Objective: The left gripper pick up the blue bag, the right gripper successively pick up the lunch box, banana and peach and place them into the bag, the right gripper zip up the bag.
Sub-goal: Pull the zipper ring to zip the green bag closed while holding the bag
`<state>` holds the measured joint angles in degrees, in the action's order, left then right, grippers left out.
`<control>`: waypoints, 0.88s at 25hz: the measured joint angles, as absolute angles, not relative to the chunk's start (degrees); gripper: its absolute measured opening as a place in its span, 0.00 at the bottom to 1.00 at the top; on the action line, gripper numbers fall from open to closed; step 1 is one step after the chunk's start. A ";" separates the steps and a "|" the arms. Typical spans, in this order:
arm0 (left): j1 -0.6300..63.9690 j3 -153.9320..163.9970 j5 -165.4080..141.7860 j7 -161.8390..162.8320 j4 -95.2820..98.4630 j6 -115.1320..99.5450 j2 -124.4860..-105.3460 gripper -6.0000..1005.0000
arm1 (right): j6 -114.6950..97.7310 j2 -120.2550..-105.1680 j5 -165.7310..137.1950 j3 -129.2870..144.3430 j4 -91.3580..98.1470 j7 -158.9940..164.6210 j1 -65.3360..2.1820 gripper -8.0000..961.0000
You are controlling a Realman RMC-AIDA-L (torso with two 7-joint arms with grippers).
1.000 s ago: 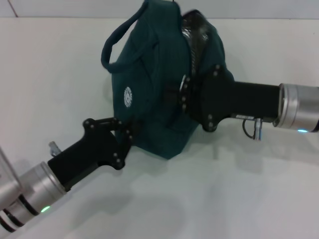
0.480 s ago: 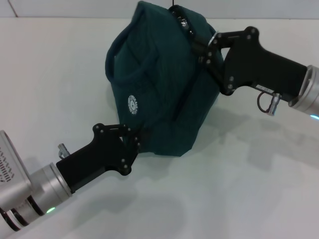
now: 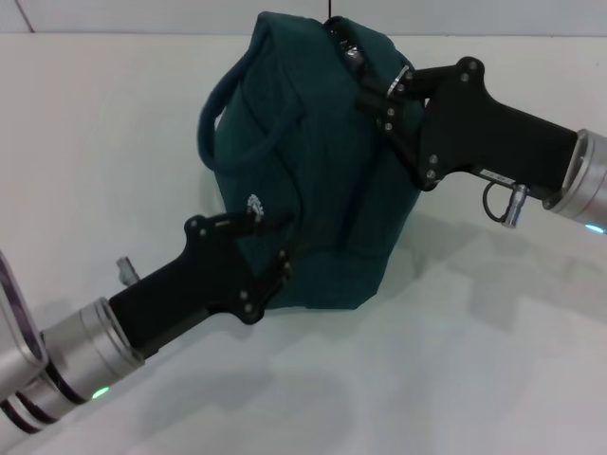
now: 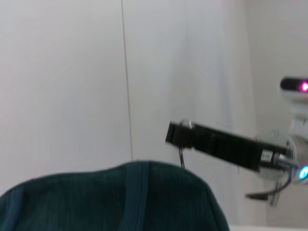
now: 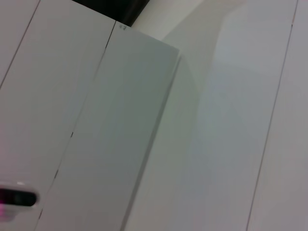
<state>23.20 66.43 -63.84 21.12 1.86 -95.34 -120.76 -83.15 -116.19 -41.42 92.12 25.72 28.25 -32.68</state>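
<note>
- The fingers of the left gripper [image 3: 270, 248] are pressed into the lower front side of the blue bag [image 3: 313, 171] and seem to be letting go of its fabric, but the head view does not show the tips clearly.
- The fingers of the right gripper [image 3: 372, 87] are at the top edge of the bag, on the side far from the left fingers, touching the zipper area. They are together.
- In the head view the bag is between the two grippers, tilted, with its handle [image 3: 228, 118] making a loop on the side away from the right fingers. The white table [image 3: 455, 360] is under it.
- A small part of dark, shiny material [image 3: 349, 49] shows at the top opening, just beside the right fingers. What it is cannot be told.
- The left wrist view shows what the head view does not: the top of the bag [image 4: 120, 197] as a rounded green-blue shape, and above it the right gripper [image 4: 177, 134] from the side, with a thin dark line going down from it to the bag.
- The right wrist view shows mostly pale wall panels [image 5: 144, 120]; neither bag nor fingers are there.
</note>
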 joint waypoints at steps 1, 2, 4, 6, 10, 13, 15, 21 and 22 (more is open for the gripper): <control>23.70 66.34 -63.82 21.36 1.52 -95.79 -120.76 0.21 | -83.15 -116.19 -41.42 92.20 25.72 28.23 -32.69 0.03; 24.28 66.25 -63.78 21.56 1.23 -96.16 -120.76 0.24 | -83.16 -116.19 -41.41 92.27 25.72 28.21 -32.72 0.03; 26.28 66.12 -63.57 21.99 -0.57 -96.62 -120.76 0.30 | -83.16 -116.19 -41.39 92.47 25.77 28.20 -32.77 0.03; 28.51 66.05 -62.88 22.55 -2.91 -96.76 -120.76 0.34 | -83.15 -116.19 -41.35 92.91 25.92 28.19 -32.82 0.03; 31.00 65.75 -60.96 25.21 -5.39 -96.78 -120.76 0.44 | -83.13 -116.19 -40.97 93.80 26.04 28.17 -32.85 0.03; 31.19 62.72 -60.44 29.41 -5.53 -96.88 -120.76 0.48 | -83.12 -116.19 -40.10 94.21 25.92 28.16 -32.86 0.03; 30.78 59.91 -60.38 31.64 -5.54 -96.82 -120.76 0.49 | -83.19 -116.19 -39.46 94.59 25.90 28.07 -32.71 0.03; 30.22 58.72 -60.57 31.45 -5.54 -96.29 -120.76 0.47 | -83.59 -116.19 -39.23 94.77 25.85 27.63 -32.39 0.03; 30.19 58.83 -60.71 31.33 -5.48 -96.28 -120.76 0.46 | -83.64 -116.19 -39.23 94.77 25.84 27.62 -32.38 0.03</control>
<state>30.19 58.83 -60.71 31.33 -5.48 -96.28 -120.76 -83.64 -116.19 -39.23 94.77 25.84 27.62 -32.38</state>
